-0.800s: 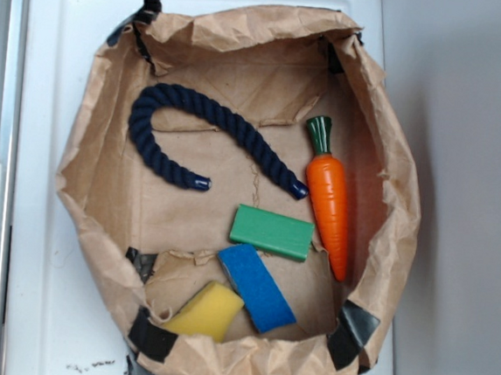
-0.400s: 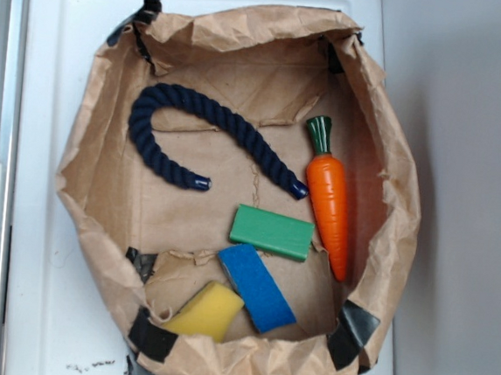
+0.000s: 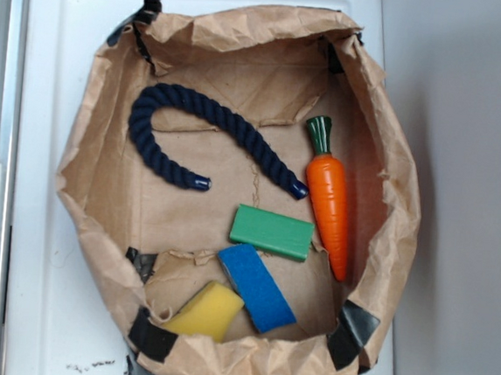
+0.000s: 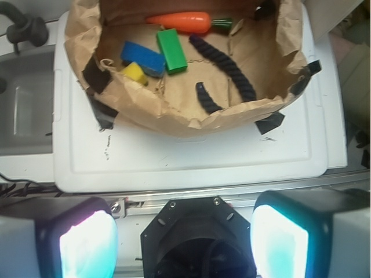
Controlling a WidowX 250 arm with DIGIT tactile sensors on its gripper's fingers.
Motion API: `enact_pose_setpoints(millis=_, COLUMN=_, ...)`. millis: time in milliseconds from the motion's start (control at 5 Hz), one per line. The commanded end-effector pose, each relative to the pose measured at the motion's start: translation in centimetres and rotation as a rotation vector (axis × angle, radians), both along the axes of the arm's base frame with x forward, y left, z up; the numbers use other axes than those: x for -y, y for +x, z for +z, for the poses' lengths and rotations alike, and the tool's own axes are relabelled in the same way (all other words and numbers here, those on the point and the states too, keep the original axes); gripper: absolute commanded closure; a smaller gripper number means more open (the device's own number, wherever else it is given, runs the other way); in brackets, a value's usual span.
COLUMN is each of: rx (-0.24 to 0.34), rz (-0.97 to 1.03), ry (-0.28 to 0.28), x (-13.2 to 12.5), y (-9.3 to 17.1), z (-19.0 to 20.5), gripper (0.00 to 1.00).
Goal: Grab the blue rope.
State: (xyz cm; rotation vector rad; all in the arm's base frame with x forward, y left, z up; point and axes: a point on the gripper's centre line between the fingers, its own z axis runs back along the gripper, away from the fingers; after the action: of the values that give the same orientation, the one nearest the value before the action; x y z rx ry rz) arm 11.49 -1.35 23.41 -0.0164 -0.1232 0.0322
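The blue rope [image 3: 238, 132] is a dark navy twisted cord bent in an arch, with glossy blue capped ends. It lies on the floor of a brown paper bag tray [image 3: 393, 165], in its far-left part. In the wrist view the rope [image 4: 229, 63] lies far ahead, partly hidden behind the bag's near rim. My gripper [image 4: 184, 231] is open and empty, its pads [image 4: 87, 246] wide apart. It hangs back over the black robot base, well short of the bag. The gripper does not show in the exterior view.
In the bag lie an orange toy carrot [image 3: 330, 203], a green block [image 3: 271, 232], a flat bright-blue block [image 3: 256, 287] and a yellow piece [image 3: 207, 312]. The bag stands on a white plastic lid [image 3: 50, 65]. Its crumpled walls rise around everything.
The things in the bag have not moved. A dark curved part at the bottom left edge of the exterior view has gone from sight.
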Motion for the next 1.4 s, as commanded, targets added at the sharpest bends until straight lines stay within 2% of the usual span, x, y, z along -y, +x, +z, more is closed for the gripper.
enact_pose_setpoints(millis=0, rx=-0.033, rz=0.023, ry=0.045, x=0.3, y=4.5, z=-1.6, gripper=0.00)
enact_pose_setpoints(millis=400, rx=-0.023, rz=-0.009, ry=0.058, x=0.9, y=10.0, z=-2.8, gripper=0.00)
enact_pose_setpoints(millis=600, rx=-0.033, rz=-0.141, ry=-0.003, x=0.5, y=12.1, z=-3.8, gripper=0.00)
enact_pose_setpoints(millis=800, rx=-0.002, rz=-0.297, ry=-0.098, x=-0.5, y=14.1, z=-4.4, gripper=0.00)
enact_pose_setpoints(millis=1200, rx=-0.002, rz=-0.297, ry=-0.098, x=-0.5, y=14.1, z=-4.4, gripper=0.00)
